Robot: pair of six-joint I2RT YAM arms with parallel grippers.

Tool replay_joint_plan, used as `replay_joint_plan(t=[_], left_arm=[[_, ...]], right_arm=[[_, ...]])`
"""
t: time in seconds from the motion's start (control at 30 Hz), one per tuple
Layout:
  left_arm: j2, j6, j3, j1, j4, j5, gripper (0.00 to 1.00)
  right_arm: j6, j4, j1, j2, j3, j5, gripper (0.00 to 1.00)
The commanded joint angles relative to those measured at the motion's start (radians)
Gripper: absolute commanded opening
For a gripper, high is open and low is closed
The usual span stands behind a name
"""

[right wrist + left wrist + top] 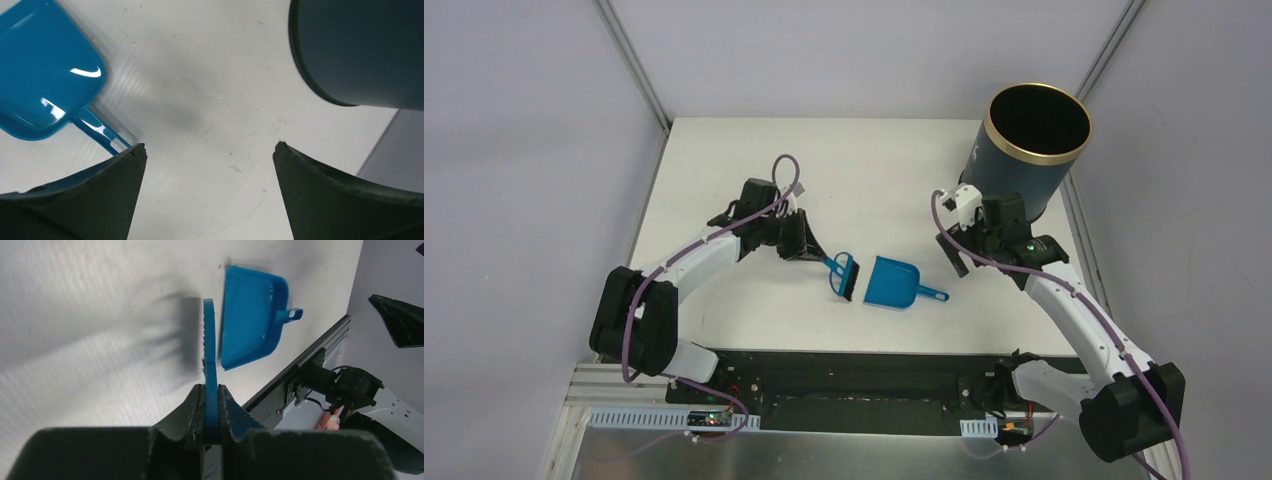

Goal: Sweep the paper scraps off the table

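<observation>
No paper scraps show in any view. My left gripper (pixel 809 250) is shut on the handle of the small blue hand brush (pixel 842 275), whose bristles sit just left of the blue dustpan (pixel 891 282) on the white table (pixel 864 170). In the left wrist view the brush (pixel 210 345) runs edge-on from my left gripper (pixel 211 390) toward the dustpan (pixel 250 315). My right gripper (pixel 959 250) is open and empty, right of the dustpan's handle. In the right wrist view my right gripper (pixel 205 147) hovers over bare table with the dustpan (pixel 42 75) at the upper left.
A tall dark bin with a gold rim (pixel 1029 150) stands at the table's back right, close behind my right gripper; its wall fills the upper right of the right wrist view (pixel 360 50). The table's black front strip (pixel 854 360) runs along the near edge.
</observation>
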Motion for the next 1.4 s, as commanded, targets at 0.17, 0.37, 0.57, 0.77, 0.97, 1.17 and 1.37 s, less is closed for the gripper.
replay_joint_plan(t=[0.17,0.37,0.57,0.77,0.97,1.17,1.37], left_arm=[[-0.242,-0.271,-0.279,0.025,0.204,-0.116,0.03],[-0.250,-0.169,-0.229,0.025,-0.041,-0.236,0.35],[-0.204,0.001,-0.050,0.025,-0.329,-0.370,0.45],[-0.284,0.108,0.059,0.025,-0.447,-0.561,0.45],[-0.218,0.180,0.094,0.025,-0.452,-0.545,0.45],[-0.221,0.253,0.238,0.021,-0.411,-0.519,0.93],[-0.131,0.211,0.422,0.013,-0.425,-0.571,0.99]], right_arm=[[0.228,0.071,-0.109,0.040,0.023,-0.138,1.00],[0.245,0.059,-0.111,0.024,0.022,-0.195,1.00],[0.258,0.031,-0.111,0.007,0.064,-0.215,1.00],[0.280,0.026,-0.111,0.037,0.094,-0.213,1.00],[0.286,0.031,-0.111,0.040,0.101,-0.220,1.00],[0.303,0.046,-0.111,0.070,0.159,-0.214,1.00],[0.374,0.078,-0.112,0.144,0.366,-0.108,1.00]])
